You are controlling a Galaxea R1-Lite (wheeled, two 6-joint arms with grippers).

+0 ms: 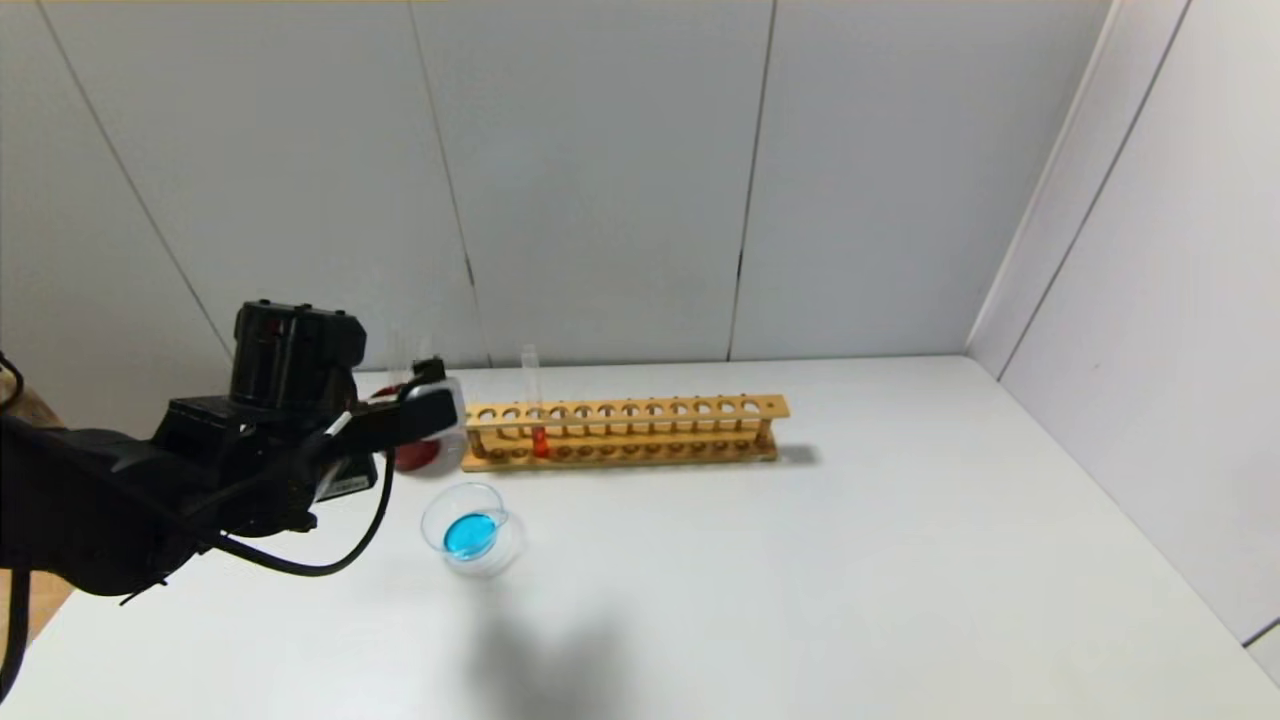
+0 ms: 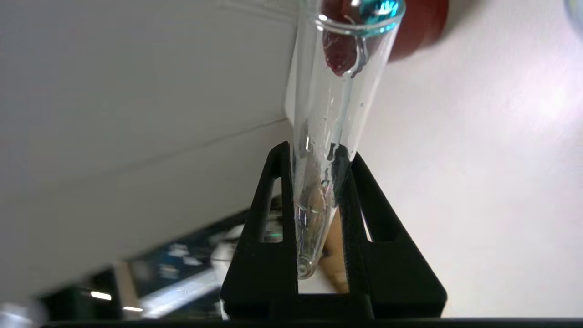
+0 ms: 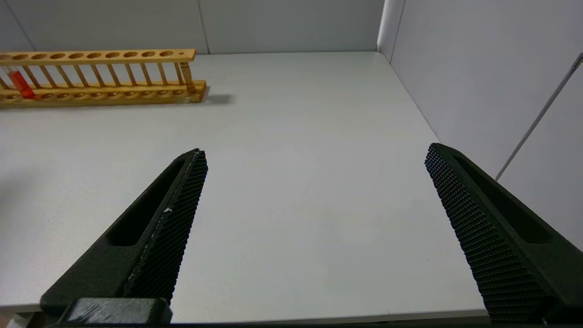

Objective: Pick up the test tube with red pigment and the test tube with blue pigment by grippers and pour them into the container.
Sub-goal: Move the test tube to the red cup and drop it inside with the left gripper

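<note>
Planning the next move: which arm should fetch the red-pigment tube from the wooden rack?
Right, probably: its gripper is open and empty. The left gripper is shut on the emptied, blue-stained glass tube.

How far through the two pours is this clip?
Blue looks poured: blue liquid sits in the container. The left gripper holds the nearly empty test tube with blue pigment over the red cup. The test tube with red pigment stands in the wooden rack; right gripper open, idle.

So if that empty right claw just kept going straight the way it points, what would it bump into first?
Probably nothing soon: the open right gripper points across the bare white table toward the grey back wall. The wooden tube rack sits off to one side.
</note>
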